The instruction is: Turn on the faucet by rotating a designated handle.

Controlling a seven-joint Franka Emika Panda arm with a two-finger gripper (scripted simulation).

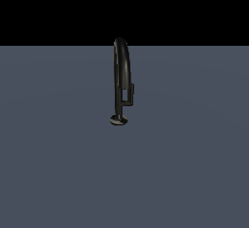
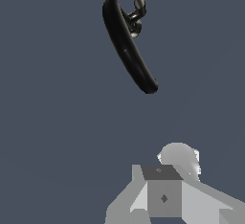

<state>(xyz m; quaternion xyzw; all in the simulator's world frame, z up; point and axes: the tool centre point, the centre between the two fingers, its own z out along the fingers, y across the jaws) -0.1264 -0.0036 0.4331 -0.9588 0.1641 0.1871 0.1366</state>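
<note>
The glossy black faucet [image 1: 118, 76] stands upright on the grey floor in the middle of the exterior view, with a high arched spout, a slim stem and a small round base. The handle [image 1: 130, 95], a short thin L-shaped lever, branches from the stem toward the exterior view's right. The wrist view looks down on the faucet [image 2: 127, 46]; its spout shows as a long black arc, and the handle [image 2: 138, 6] is a small knob-ended piece beside the arc's far end. No gripper fingers show in the exterior view.
Flat grey floor [image 1: 58, 163] surrounds the faucet. Light grey blocky parts of my arm [image 2: 165, 192] fill the lower part of the wrist view, apart from the faucet.
</note>
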